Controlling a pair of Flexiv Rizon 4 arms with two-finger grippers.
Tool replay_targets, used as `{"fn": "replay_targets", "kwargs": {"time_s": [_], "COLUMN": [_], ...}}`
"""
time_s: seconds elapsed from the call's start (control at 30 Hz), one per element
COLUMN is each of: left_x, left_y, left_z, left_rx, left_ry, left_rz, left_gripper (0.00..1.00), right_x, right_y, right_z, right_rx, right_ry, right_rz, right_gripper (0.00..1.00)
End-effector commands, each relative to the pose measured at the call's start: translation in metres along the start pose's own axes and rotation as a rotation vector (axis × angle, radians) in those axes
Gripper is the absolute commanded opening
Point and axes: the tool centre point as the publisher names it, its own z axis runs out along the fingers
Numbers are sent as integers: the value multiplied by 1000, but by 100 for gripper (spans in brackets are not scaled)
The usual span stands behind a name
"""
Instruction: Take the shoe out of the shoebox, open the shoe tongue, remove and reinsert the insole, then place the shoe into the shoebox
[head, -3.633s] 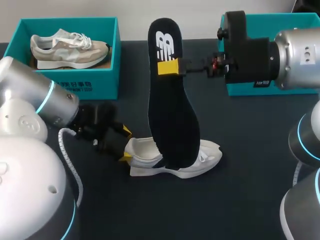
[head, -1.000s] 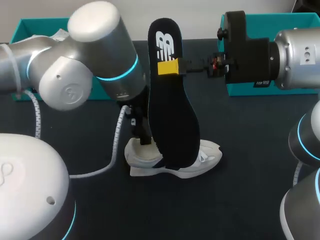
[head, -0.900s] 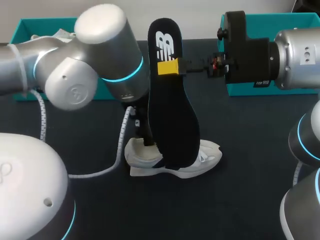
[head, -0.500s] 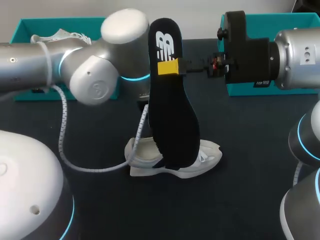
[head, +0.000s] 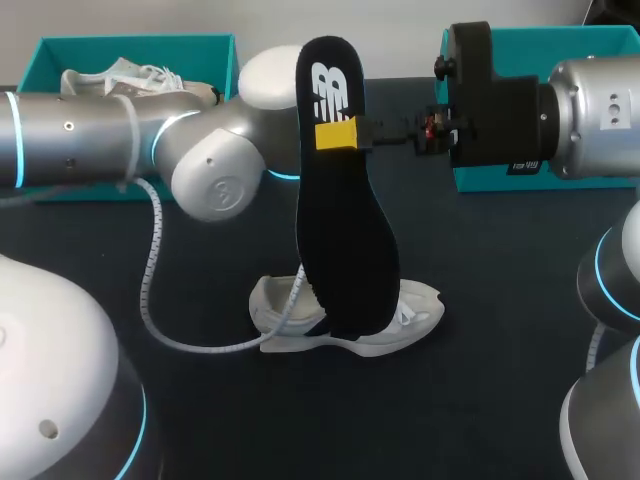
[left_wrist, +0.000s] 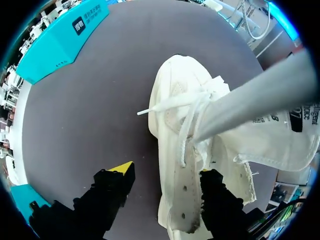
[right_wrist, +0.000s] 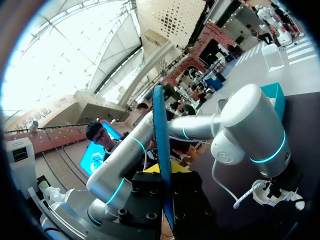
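A white shoe (head: 412, 312) lies on its sole mid-table. Over it hangs the black insole (head: 345, 230), clear of the shoe, and my right gripper (head: 336, 135) is shut on its upper part. The right wrist view shows the insole (right_wrist: 159, 130) edge-on between that gripper's (right_wrist: 165, 172) yellow tips. My left arm (head: 215, 175) reaches in behind the insole, which hides its gripper in the head view. In the left wrist view my left gripper (left_wrist: 167, 175) straddles the eyelet side of the shoe (left_wrist: 172, 100), open, with a gap at the outer finger (left_wrist: 117, 182). The tongue (left_wrist: 275, 145) is folded aside.
A teal shoebox (head: 130, 45) at the back left holds a second, beige shoe (head: 130, 75). Another teal box (head: 520, 40) stands at the back right, partly behind my right arm. The left arm's white cable (head: 160, 300) loops down beside the shoe's heel.
My left arm has swung right and farther back over the shoe, so its gripper has gone behind the insole. The right arm and the insole have stayed still.
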Motion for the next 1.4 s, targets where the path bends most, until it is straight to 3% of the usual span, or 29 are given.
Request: {"fn": "replay_targets", "kwargs": {"time_s": [0.03, 0.37, 0.47, 0.6, 0.8, 1.0, 1.4], "left_x": [1, 1, -1, -8, -8, -11, -11], "left_y": [0, -2, -2, -3, 2, 6, 3], "left_z": [1, 0, -5, -22, -48, -67, -70], "left_rx": [3, 9, 11, -47, -107, -131, -140], "left_ry": [7, 84, 192, 348, 435, 695, 677], "left_rz": [7, 67, 165, 317, 590, 856, 851], "left_gripper": [2, 0, 0, 0, 0, 0, 0], "right_x": [0, 0, 0, 0, 0, 0, 0], "right_y": [1, 1, 1, 1, 1, 1, 1], "right_z": [5, 5, 5, 5, 5, 5, 5], "right_rx": [-1, -1, -1, -1, -1, -1, -1], "right_ry": [-4, -4, -4, -4, -4, -4, -4], "right_rz": [2, 2, 2, 2, 2, 2, 2], "right_gripper": [0, 0, 0, 0, 0, 0, 0]}}
